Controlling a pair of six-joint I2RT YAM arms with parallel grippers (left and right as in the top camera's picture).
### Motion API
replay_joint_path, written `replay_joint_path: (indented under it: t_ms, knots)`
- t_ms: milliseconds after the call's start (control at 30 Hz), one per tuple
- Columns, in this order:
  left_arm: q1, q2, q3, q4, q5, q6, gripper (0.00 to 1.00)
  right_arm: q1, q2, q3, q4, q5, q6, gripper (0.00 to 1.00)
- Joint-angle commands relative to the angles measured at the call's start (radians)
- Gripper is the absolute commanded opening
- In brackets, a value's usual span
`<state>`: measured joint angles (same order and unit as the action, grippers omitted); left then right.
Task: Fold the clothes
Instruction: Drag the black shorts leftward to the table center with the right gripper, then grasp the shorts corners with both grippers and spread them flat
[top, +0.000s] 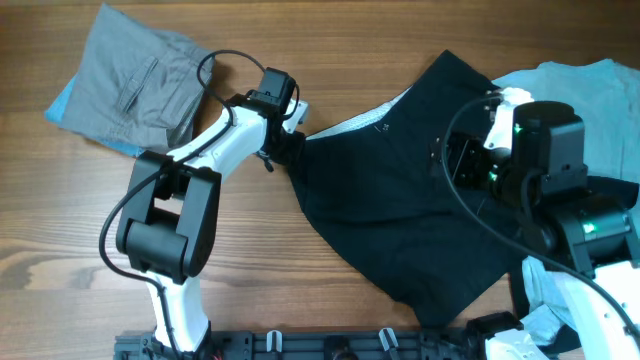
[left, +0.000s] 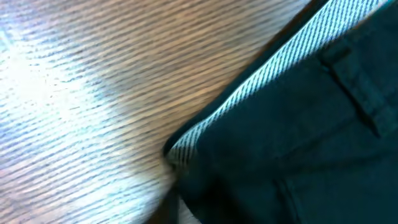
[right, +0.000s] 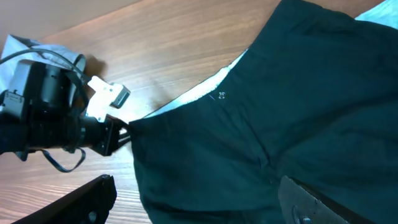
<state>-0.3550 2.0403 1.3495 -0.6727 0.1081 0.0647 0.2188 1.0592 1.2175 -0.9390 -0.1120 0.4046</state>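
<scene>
Wood table (top: 60, 250) first: several garments on it. Biggest is the black shorts (top: 400, 200), spread flat mid-table to the right, waistband toward the far side, one leg trailing near. A pale blue garment (top: 590, 90) lies bunched far right, partly under my right arm. The grey shorts (top: 130, 85) sit far left, well apart. My left gripper (right: 122, 134) looks clenched on the left waistband corner of the black shorts, striped lining (left: 205, 127) showing at that edge. My right gripper (right: 196, 208) hangs released, fingers wide, over the dark fabric; it doesn't touch. To fold well, I reckon the right side should pinch the opposite waistband corner, both layers, then lift both ends level & carry across so edges meet w/o drag wrinkles. Left pinch looks shallow, may slip. Containers: none in view, no bin or basket.
</scene>
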Motion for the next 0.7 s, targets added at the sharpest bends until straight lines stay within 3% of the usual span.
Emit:
replay_joint_path:
  t_ms: [0,167,467,600,667]
  knots:
    - [0.062,0.035,0.006,-0.040,-0.183,-0.116,0.04,-0.005,0.007,0.009,-0.002,-0.016,0.014,0.89]
    - [0.225,-0.035,0.006,-0.202,-0.316,-0.261,0.04,-0.005,0.009,0.009,-0.016,-0.010,0.012,0.89]
    - [0.489,-0.270,0.006,-0.306,-0.229,-0.282,0.04,-0.014,0.108,0.005,-0.087,0.157,0.097,0.89]
    - [0.504,-0.329,0.006,-0.333,-0.179,-0.282,0.29,-0.065,0.195,0.005,-0.091,0.125,0.094,0.89]
    - [0.489,-0.347,0.006,-0.333,-0.112,-0.264,0.32,-0.085,0.229,0.005,-0.094,0.097,0.089,0.89]
